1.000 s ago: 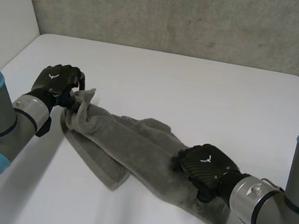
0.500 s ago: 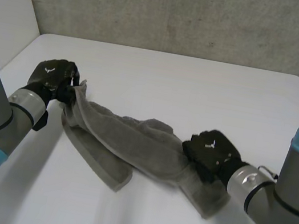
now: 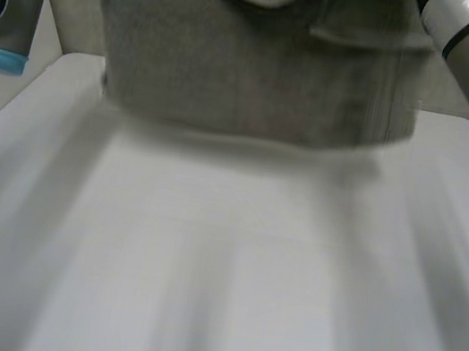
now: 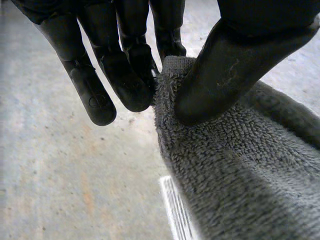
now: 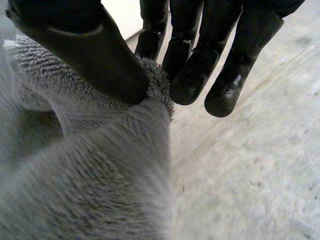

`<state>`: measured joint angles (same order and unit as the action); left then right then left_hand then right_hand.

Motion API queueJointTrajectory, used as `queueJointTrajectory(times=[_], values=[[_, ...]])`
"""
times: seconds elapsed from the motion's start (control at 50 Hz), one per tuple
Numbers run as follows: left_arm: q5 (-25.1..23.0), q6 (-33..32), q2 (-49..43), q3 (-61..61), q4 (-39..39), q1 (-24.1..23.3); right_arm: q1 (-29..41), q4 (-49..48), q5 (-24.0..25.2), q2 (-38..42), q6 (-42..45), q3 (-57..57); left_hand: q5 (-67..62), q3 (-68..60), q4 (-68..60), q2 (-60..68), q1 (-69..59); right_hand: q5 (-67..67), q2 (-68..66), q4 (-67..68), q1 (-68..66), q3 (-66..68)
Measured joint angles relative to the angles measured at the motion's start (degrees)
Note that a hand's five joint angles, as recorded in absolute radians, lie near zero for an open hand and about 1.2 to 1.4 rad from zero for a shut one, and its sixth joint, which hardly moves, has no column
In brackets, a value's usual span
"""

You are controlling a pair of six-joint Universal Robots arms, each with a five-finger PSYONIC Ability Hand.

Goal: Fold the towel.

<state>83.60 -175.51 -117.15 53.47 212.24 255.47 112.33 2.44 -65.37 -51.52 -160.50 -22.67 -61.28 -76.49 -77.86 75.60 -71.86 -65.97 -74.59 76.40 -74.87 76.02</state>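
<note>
Towel (image 3: pixel 253 70): grey terry, hanging spread in the air, its lower hem above the desk (image 3: pixel 225 283). The left hand (image 4: pixel 127 75) pinches one top corner between thumb and fingers, and the right hand (image 5: pixel 192 65) pinches the other in the same way. Likely light, soft and limp with a grippy pile, so the corners are the best hold, as it sags wherever unsupported.

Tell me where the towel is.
Head view: the towel hangs above the white table, stretched between left hand and right hand, which pinch its top corners.
</note>
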Motion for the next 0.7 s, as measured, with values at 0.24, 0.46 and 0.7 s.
queueJointTrajectory(times=[0.24, 0.46, 0.7], values=[[-1.86, -0.04, 0.69, 24.09, 0.87, 1.56, -2.9, 7.08, 10.55, 2.13, 0.42, -9.2, -0.02, -0.03, -0.02, 0.01, -0.02, 0.0, 0.0, 0.0, 0.0, 0.0], [-5.89, -0.64, 0.2, 44.74, 1.66, 3.15, -5.41, 24.84, 12.37, 6.08, 26.58, -22.91, -0.05, -0.22, -0.03, 0.27, -0.03, 0.0, 0.0, 0.0, -0.02, 0.0], [-5.69, -10.84, 0.83, 49.79, 0.79, 3.1, -8.41, 30.19, 11.81, 6.52, 32.06, -26.32, 39.62, 43.1, 44.56, -42.82, 39.62, 19.22, 17.8, -18.99, 18.88, -18.62]])
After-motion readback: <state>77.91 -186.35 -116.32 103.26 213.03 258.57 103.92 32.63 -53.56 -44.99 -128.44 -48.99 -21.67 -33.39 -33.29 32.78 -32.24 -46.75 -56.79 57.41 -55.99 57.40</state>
